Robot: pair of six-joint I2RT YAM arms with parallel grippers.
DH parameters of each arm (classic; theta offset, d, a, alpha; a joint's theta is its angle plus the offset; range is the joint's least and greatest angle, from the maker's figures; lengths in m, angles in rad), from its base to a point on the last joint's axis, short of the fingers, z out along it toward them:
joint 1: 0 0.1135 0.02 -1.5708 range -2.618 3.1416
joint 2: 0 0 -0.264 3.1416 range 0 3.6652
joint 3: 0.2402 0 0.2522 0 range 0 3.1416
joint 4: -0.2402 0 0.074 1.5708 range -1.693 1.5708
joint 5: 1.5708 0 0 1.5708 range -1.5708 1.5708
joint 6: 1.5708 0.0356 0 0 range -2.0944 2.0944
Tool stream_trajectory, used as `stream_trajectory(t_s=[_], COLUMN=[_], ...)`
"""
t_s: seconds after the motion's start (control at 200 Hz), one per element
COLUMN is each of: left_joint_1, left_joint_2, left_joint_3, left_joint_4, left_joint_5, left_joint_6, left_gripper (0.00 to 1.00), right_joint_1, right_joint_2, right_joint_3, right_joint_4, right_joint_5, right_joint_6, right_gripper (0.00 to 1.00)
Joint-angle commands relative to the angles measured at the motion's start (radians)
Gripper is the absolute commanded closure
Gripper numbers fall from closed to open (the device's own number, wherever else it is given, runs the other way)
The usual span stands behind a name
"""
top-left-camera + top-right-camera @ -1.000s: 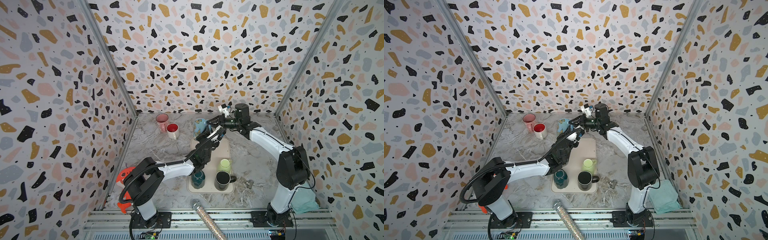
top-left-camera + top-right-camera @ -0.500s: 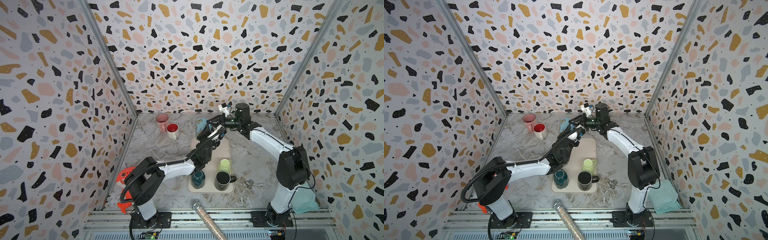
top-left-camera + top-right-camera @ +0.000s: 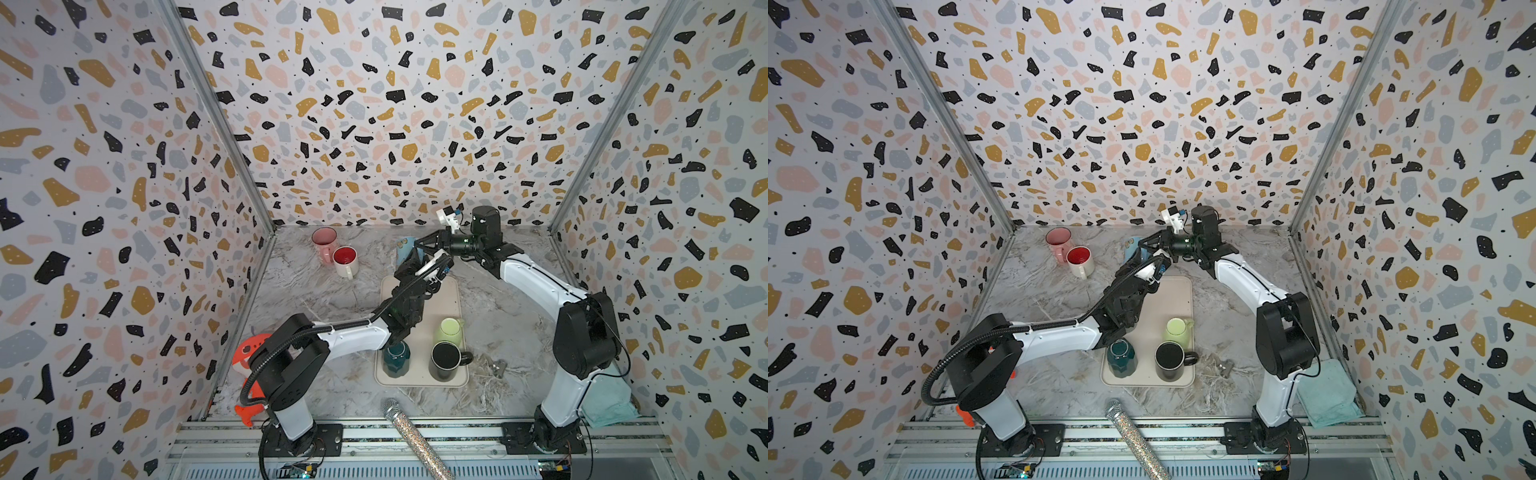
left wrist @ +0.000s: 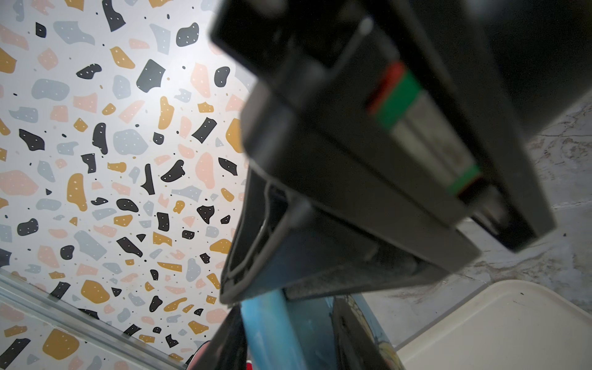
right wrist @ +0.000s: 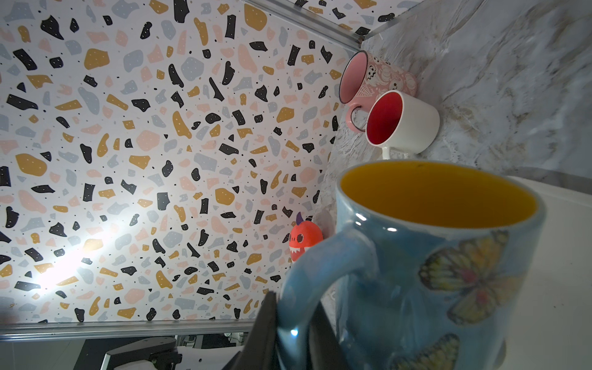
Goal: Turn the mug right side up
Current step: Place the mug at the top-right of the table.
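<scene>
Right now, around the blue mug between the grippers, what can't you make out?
- blue mug: both top views, mostly behind left gripper and right gripper; right wrist view, base cut off by edge.
- left gripper: left wrist view, fingers cut off by bottom edge; open or gripping, unclear.
- grey object beside tray: both top views, too small.

blue mug (image 3: 404, 250) at far end of tray (image 3: 455, 299) | right fingers (image 3: 427, 240) against it | left fingers (image 3: 411, 266) beside
</scene>
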Motion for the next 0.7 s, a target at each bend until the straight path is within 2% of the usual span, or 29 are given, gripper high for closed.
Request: stream_trajectory(t_s=[0.0,0.456,0.696], left_joint_1=[0.009,0.01,0.009], left_joint_2=[-0.029,-0.052,-0.057], left_joint_3=[0.053,0.026,0.029], left_joint_4=[0.163,0.155,0.159], left_joint_5=[-0.026,-0.011,-0.047], left_joint_6=[0.014,0.011,0.016], left_gripper=[0.57,0.56,0.56], right_joint_1=[-0.032,-0.069,-0.116], right_joint_2=[0.008,0.036,0.031], right_joint_3=[0.003,0.014,0.023], right_joint_4=[0.038,0.057,-0.002], right_joint_5=[0.008,0.02,0.069], right_joint_6=[-0.022,-0.032,-0.145], right_gripper=[1.0,1.0,1.0])
